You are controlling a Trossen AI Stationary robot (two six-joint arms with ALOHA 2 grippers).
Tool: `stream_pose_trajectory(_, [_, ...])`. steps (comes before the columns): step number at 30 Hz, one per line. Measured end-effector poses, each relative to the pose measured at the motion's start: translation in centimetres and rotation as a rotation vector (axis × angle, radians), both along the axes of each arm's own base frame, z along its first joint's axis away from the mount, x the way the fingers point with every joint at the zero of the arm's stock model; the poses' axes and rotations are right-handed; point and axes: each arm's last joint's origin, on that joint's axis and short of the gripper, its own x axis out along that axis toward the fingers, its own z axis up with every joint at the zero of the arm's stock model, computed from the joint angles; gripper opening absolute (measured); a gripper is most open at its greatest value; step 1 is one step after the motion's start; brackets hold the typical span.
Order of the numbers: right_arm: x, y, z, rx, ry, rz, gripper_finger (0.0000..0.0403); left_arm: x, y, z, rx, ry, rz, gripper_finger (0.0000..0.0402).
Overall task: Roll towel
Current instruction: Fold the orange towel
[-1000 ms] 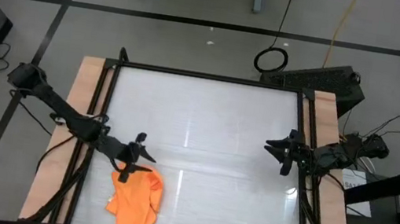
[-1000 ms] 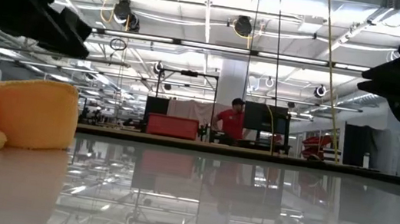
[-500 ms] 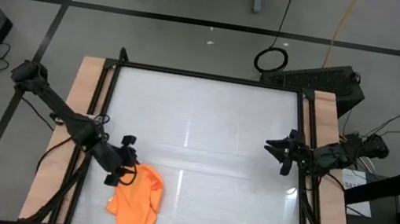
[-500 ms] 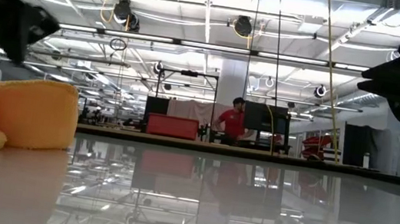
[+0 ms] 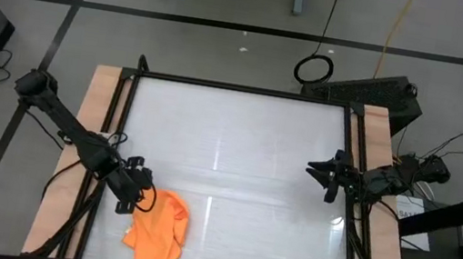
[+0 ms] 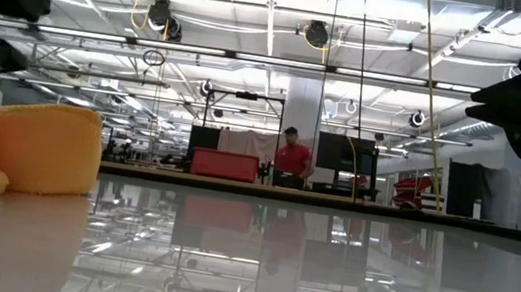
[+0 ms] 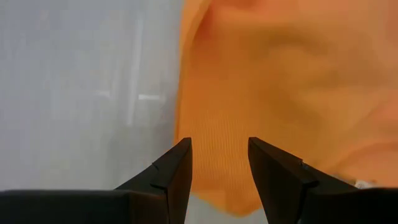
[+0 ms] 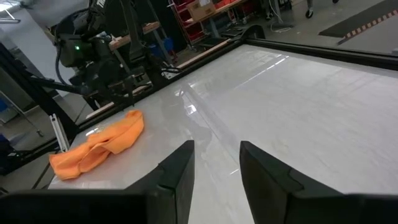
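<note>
The small, plain bright-orange soft cloth towel point(image 5: 157, 231) lies crumpled and loosely bunched, not rolled; it sits near the glossy white table's point(image 5: 239, 140) front-left corner.

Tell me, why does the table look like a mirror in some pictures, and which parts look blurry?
Low view: the glossy white table mirrors the ceiling lights. High view: pale glare streaks cross it. Left wrist view: the bright-orange soft cloth towel looks soft, out of focus up close. Right wrist view: that arm's own dark fingers blur in the foreground.

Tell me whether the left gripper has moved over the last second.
Yes. In the high view the left gripper has pulled back from over the towel's upper edge toward the table's left rail; the towel lies unmoved.
</note>
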Motion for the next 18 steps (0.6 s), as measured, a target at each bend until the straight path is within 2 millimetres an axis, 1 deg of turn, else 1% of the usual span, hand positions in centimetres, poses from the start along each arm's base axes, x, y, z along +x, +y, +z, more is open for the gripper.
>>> stream_pose_trajectory(3, [0.0,0.0,0.0,-0.001,0.001,0.0,0.0118,0.2,-0.3,-0.9,0.017,0.059,0.004,0.0162])
stream_pose_trajectory(7, [0.0,0.0,0.0,-0.002,0.001,0.0,0.0118,0.6,-0.5,-2.5,0.071,0.159,0.01,0.0162])
stream_pose_trajectory(11, [0.0,0.0,0.0,-0.003,0.002,0.001,0.0118,1.3,-1.2,-3.8,0.077,0.18,-0.021,0.0155])
stream_pose_trajectory(12, [0.0,0.0,0.0,-0.003,0.003,0.001,0.0118,1.5,-1.3,-3.9,0.074,0.178,-0.029,0.0146])
stream_pose_trajectory(14, [0.0,0.0,0.0,-0.003,0.002,0.0,0.0118,1.8,-1.5,-4.1,0.067,0.17,-0.041,0.0114])
stream_pose_trajectory(17, [0.0,0.0,0.0,-0.003,0.002,0.001,0.0118,2.1,-1.5,-3.9,0.061,0.155,-0.071,0.0036])
stream_pose_trajectory(18, [0.0,0.0,0.0,-0.003,0.003,0.001,0.0118,2.2,-1.3,-3.6,0.059,0.152,-0.065,0.0019])
